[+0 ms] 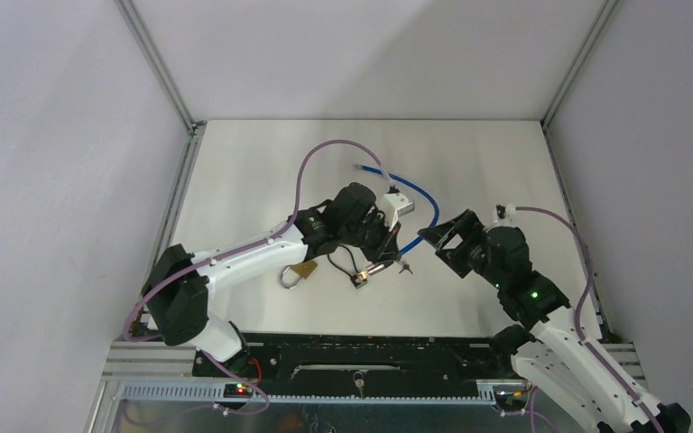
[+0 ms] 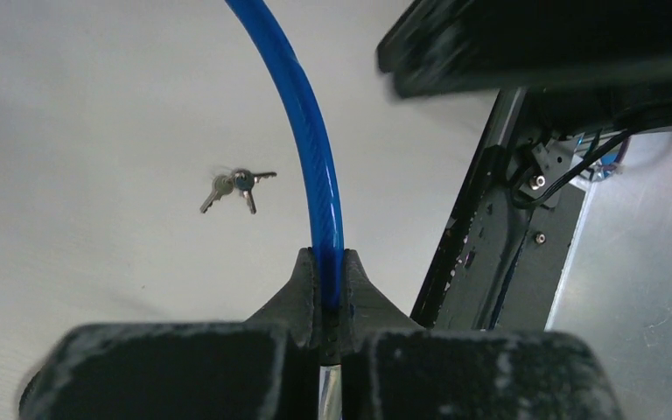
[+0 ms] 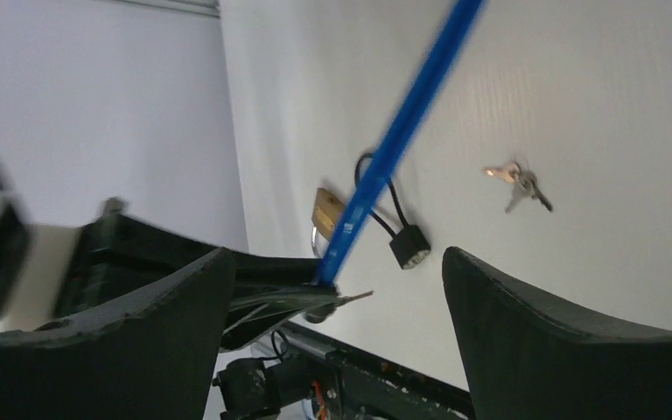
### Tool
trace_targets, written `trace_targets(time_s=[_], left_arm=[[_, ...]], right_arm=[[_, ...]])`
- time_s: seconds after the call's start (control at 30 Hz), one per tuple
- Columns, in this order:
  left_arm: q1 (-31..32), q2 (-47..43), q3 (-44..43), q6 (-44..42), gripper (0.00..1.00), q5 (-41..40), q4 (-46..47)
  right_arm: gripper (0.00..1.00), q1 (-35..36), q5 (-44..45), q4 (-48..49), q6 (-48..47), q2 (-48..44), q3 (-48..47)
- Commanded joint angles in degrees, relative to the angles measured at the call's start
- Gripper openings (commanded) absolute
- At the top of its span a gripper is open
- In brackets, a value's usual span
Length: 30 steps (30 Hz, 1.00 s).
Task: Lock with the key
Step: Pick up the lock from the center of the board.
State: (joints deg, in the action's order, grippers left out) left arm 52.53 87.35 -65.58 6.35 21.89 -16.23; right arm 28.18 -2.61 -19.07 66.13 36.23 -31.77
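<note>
A blue cable (image 1: pixel 422 196) arcs over the middle of the table. My left gripper (image 1: pixel 394 244) is shut on its near end, and the cable (image 2: pixel 315 140) rises from between the closed fingertips (image 2: pixel 308 278). A small bunch of keys (image 1: pixel 404 267) lies on the table just in front of that gripper; it also shows in the left wrist view (image 2: pixel 236 185) and the right wrist view (image 3: pixel 516 179). My right gripper (image 1: pixel 435 234) is open and empty, just right of the held cable end (image 3: pixel 385 149). A brass padlock (image 1: pixel 302 270) lies to the left.
A small black padlock (image 1: pixel 361 278) with a thin black loop lies between the brass padlock (image 3: pixel 325 208) and the keys; it also shows in the right wrist view (image 3: pixel 409 246). Metal frame posts stand at the table's back corners. A black rail (image 1: pixel 370 347) runs along the near edge.
</note>
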Motion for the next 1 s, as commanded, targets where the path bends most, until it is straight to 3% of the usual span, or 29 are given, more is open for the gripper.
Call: trace_targets(time_s=[0.0,0.13,0.23,0.47,0.57,0.67,0.87,0.97], left_arm=[[0.3,-3.3,-0.3,1.0,0.0,2.2,5.6],[1.2,-3.5,-0.4,0.1,0.0,2.9,5.1],[2.4,-3.7,-0.2,-1.4,0.0,2.8,3.6],[4.7,-6.6,1.8,-3.6,0.0,1.3,2.1],[5.1,-8.1,3.0,-3.5,0.0,0.9,2.1],[5.4,-9.1,3.9,-3.6,0.0,0.7,2.2],[5.6,-10.4,5.4,-4.6,0.0,-2.4,1.3],[5.6,-11.2,6.1,-4.5,0.03,-5.3,1.7]], right_arm=[[0.89,-0.3,-3.3,5.7,9.2,2.5,5.5],[0.8,-0.9,-3.6,14.2,12.9,4.7,10.1],[0.77,-1.5,-3.5,20.1,8.5,6.9,9.8],[0.78,-3.1,-0.2,23.5,4.7,6.3,9.2],[0.71,-5.4,-1.1,22.4,6.2,6.9,9.4],[0.56,-6.8,-2.3,23.7,8.1,7.5,10.5],[0.02,-7.4,-4.0,27.8,7.6,5.3,10.8],[0.0,-7.4,-3.7,27.0,8.0,1.4,9.3]])
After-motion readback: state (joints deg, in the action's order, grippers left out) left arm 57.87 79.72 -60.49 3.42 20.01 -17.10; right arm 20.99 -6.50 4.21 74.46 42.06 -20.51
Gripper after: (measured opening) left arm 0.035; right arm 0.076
